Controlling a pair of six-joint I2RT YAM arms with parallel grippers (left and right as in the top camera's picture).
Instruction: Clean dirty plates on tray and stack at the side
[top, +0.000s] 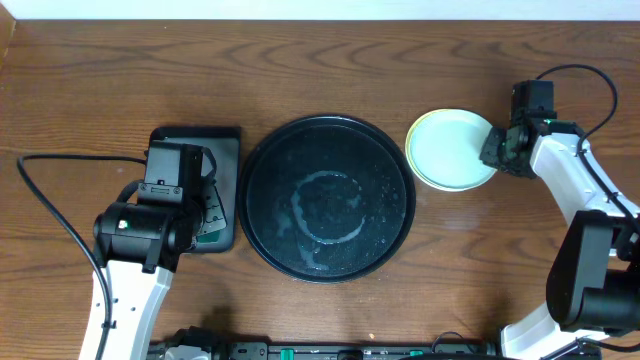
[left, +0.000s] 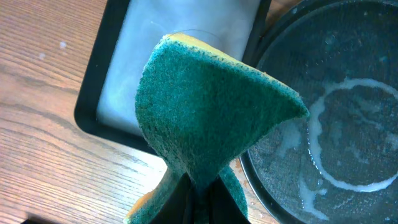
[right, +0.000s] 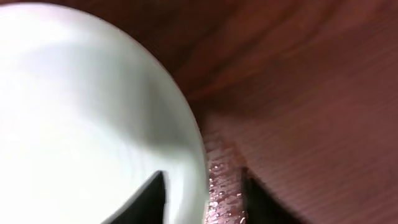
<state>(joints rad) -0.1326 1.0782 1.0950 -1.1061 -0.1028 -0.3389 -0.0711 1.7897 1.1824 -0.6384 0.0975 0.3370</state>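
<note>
The round black tray (top: 270, 170) holds no plates, only wet, soapy streaks; it also shows in the left wrist view (left: 348, 81). The plates are stacked on the table to its right: a pale aqua plate (top: 452, 148) on top and a yellow rim (top: 411, 137) under it. A third plate cannot be made out. My right gripper (top: 494, 150) is open, its fingers (right: 202, 180) straddling the right rim of the top plate (right: 74, 112), with a gap at the outer finger. My left gripper (left: 199, 196) is shut on a green sponge (left: 211, 106) above the small tray.
A small black rectangular tray (top: 195, 135) lies left of the round tray, under my left gripper (top: 205, 205); it shows in the left wrist view (left: 87, 109). The wood beside the plates is wet (right: 224, 180). Cables trail from both arms.
</note>
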